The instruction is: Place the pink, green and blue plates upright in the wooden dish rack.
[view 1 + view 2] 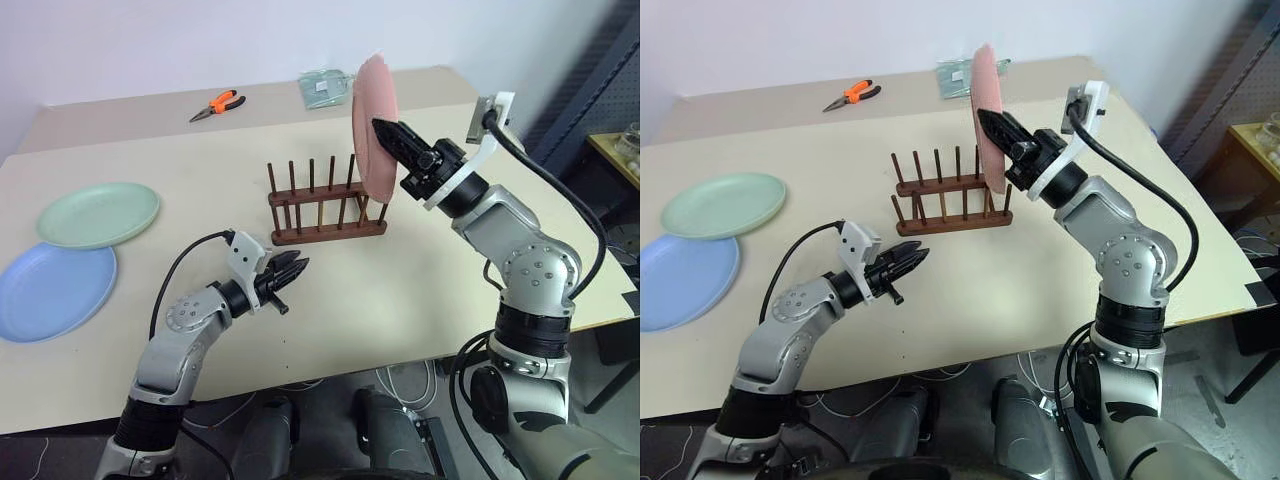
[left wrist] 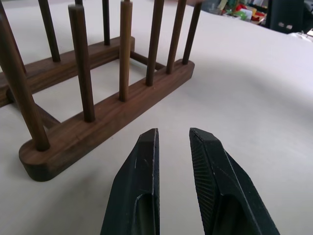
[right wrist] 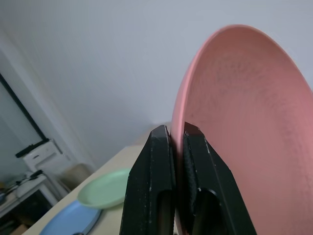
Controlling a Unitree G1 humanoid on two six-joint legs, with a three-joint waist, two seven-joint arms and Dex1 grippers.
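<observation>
The pink plate point(image 1: 373, 130) is held on edge in the air above the right end of the wooden dish rack point(image 1: 325, 208). My right gripper point(image 1: 378, 126) is shut on its rim from the right. The plate's lower edge does not yet rest between the pegs. The slots of the rack hold nothing. The green plate point(image 1: 98, 214) lies flat at the table's left, overlapping the blue plate point(image 1: 52, 290) just in front of it. My left gripper point(image 1: 300, 264) hovers low in front of the rack's left end, open by a narrow gap and empty. The left wrist view shows the rack's base point(image 2: 98, 122) close ahead.
Orange-handled pliers point(image 1: 218, 104) and a clear packet point(image 1: 325, 88) lie at the back of the beige table point(image 1: 420, 290). A dark stand and a yellow side table point(image 1: 620, 150) are off the right edge.
</observation>
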